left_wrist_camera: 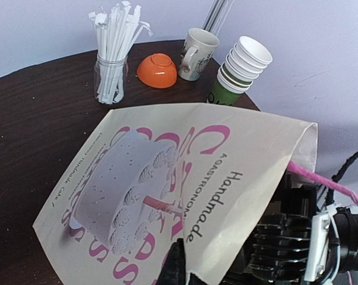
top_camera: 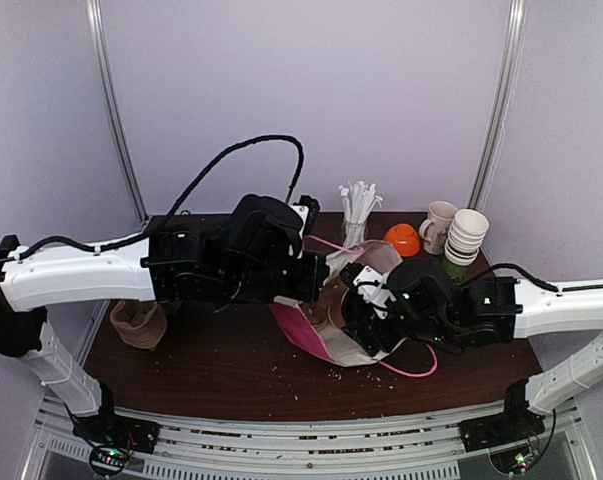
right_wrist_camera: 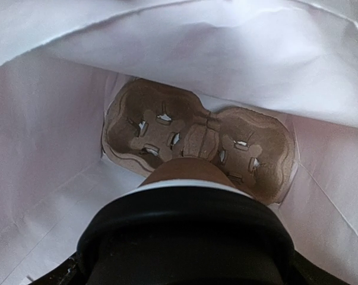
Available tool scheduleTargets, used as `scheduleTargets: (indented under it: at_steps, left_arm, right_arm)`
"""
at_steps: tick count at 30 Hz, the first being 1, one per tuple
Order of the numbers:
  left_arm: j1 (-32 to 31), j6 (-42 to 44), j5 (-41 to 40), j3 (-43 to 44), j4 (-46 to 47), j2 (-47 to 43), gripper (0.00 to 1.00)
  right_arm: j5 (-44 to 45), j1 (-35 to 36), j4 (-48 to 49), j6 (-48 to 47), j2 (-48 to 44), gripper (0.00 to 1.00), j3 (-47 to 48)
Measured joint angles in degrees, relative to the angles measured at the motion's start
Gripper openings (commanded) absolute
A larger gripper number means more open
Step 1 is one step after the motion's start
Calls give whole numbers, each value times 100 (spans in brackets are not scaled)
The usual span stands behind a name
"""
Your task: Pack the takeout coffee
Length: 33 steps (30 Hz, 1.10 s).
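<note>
- Takeout coffee (right_wrist_camera: 187, 228) is held in the right gripper (top_camera: 369, 312), jaws spread wide around it, inside the paper bag (right_wrist_camera: 48, 148).
- Its long axis runs roughly ahead of the fingers, base forward and black lid back toward the wrist.
- Ahead of the base lies the cup carrier (right_wrist_camera: 253, 145). The cup aims between its two wells, so it could land on the ridge and tip.
- Farthest out, the left gripper (left_wrist_camera: 179, 266) pinches the bag's edge. If that slips, the mouth could sag onto the cup.

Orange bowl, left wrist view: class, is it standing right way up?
No, the orange bowl lies upside down, its foot ring facing up.
</note>
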Motion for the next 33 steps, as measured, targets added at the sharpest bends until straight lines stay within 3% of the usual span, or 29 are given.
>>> scheduleTargets:
  at_steps: [17, 33]
  left_arm:
    - [2, 229, 291, -450, 269, -229, 0]
    - [24, 326, 378, -501, 404, -273, 0]
  right_arm:
    - [503, -79, 269, 109, 671, 78, 111]
    - [1141, -105, 2225, 380, 769, 77, -588]
